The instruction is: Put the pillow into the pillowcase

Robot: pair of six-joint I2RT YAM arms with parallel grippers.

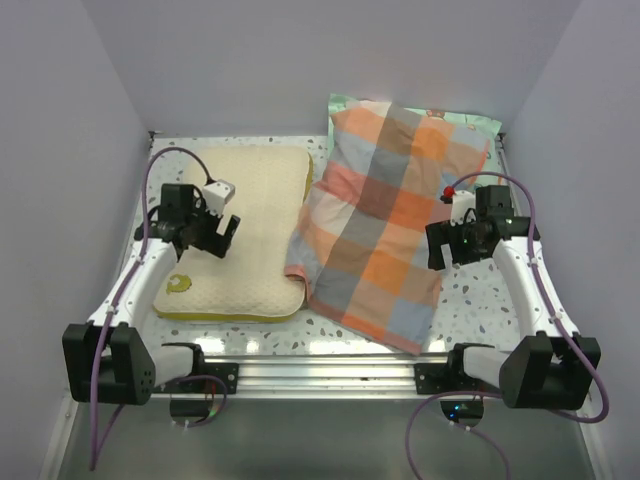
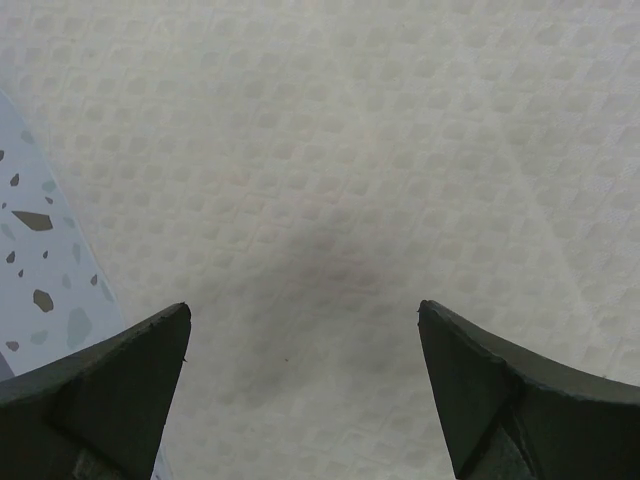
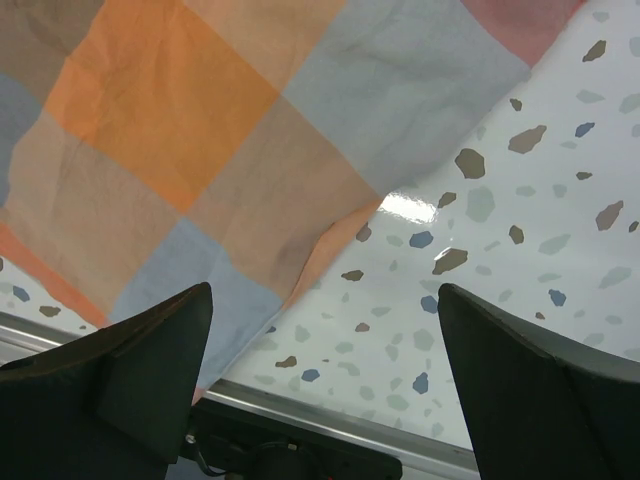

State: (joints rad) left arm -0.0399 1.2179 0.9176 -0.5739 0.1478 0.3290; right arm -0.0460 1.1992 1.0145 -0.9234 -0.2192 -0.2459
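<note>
The cream-yellow quilted pillow (image 1: 243, 235) lies flat on the left half of the table, its yellow-green logo (image 1: 179, 284) near the front left corner. My left gripper (image 1: 222, 238) hovers open over the pillow's left part; the left wrist view shows the quilted surface (image 2: 360, 160) filling the space between the wide-spread fingers (image 2: 130, 380). The plaid pillowcase (image 1: 385, 220) lies spread in the middle and right, slanting from back right to front. My right gripper (image 1: 440, 250) hangs open at its right edge, nothing between its fingers (image 3: 150, 370); the pillowcase's edge (image 3: 200, 170) lies just ahead.
A mint-green pillow (image 1: 470, 122) peeks out under the pillowcase's far end against the back wall. The speckled table (image 3: 520, 250) shows bare right of the pillowcase. A metal rail (image 1: 330, 370) runs along the near edge. Walls close in left, right and behind.
</note>
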